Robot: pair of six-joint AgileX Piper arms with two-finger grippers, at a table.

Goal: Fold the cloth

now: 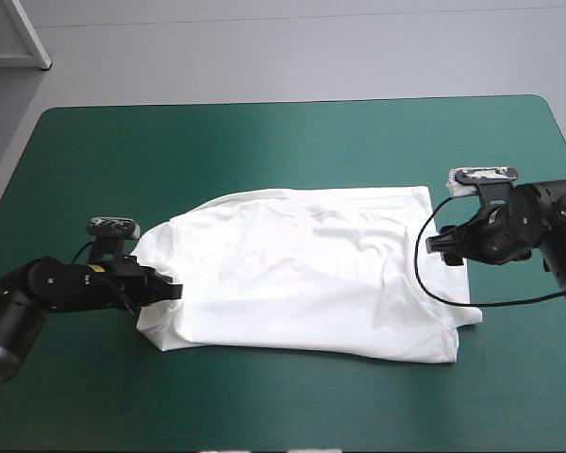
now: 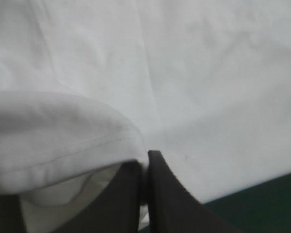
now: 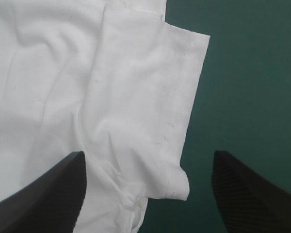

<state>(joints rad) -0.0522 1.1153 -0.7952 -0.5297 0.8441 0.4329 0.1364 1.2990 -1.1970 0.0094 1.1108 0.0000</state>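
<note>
High view, entry one: table (image 1: 547,118) under teal-green cover (image 1: 264,142). Far edge and both far corners in full sight; near edge cut off by the frame. Broad bare band toward the far edge, narrower bare strips to left, right and near side of the garment.

Entry two: T-shirt (image 1: 302,274), white, spread flat at mid-table, long axis left to right, lightly creased. Left end lifted and curled over itself; right end flat, one short sleeve (image 1: 457,316) at the near right corner. Neckline and second sleeve not to be made out. In the left wrist view, a white field almost without edge, only a sliver of cover at one side; a hemmed fold (image 2: 63,141) draped beside the finger bases, its underside mostly hidden.

Entry three: left gripper (image 1: 174,291), raised at the shirt's left end, clenched on the T-shirt. Black fingers (image 2: 169,194) all but meeting in a point, a thin layer of fabric pinched between; tips in plain sight against the cloth in the high view.

Entry four: right gripper (image 1: 432,243), at the shirt's right edge, released, grasping nothing. In the right wrist view, fingers (image 3: 43,194) wide apart, sleeve and stitched hem between them, one finger over white cloth, the other over bare cover. Contact with the cloth not discernible.
</note>
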